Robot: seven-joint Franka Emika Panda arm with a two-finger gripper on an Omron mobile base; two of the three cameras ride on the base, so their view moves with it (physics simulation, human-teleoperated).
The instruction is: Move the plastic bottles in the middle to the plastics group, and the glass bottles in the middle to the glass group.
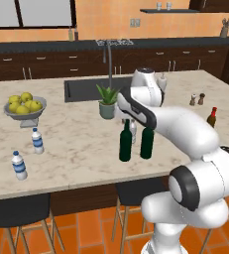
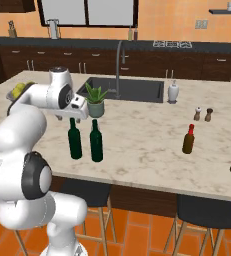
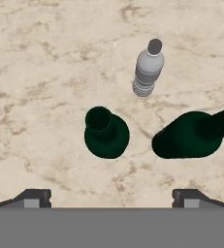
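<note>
Two tall dark green glass bottles [image 1: 125, 142] [image 1: 146, 143] stand side by side near the counter's front edge, also seen from the right [image 2: 75, 140] [image 2: 96, 142]. Just behind them stands the small greyish plastic bottle [image 1: 133, 130]. My gripper [image 3: 111, 198] hovers above them, pointing down, open, nothing between its fingertips [image 3: 33, 198]. Below it in the hand view are one green bottle [image 3: 105, 131], the other [image 3: 191, 134] and the plastic bottle [image 3: 147, 68]. The plastics group, two blue-labelled bottles [image 1: 37, 141] [image 1: 19, 165], is at the left. The glass group's brown red-topped bottle [image 1: 212, 117] [image 2: 188, 139] is at the right.
A potted plant [image 1: 107, 102] stands behind the middle bottles, before the sink [image 1: 86, 90]. A bowl of yellow fruit [image 1: 25, 106] sits at the left. Salt and pepper shakers [image 1: 197, 99] and a soap dispenser [image 2: 173, 92] are at the right. Stools stand below the counter edge.
</note>
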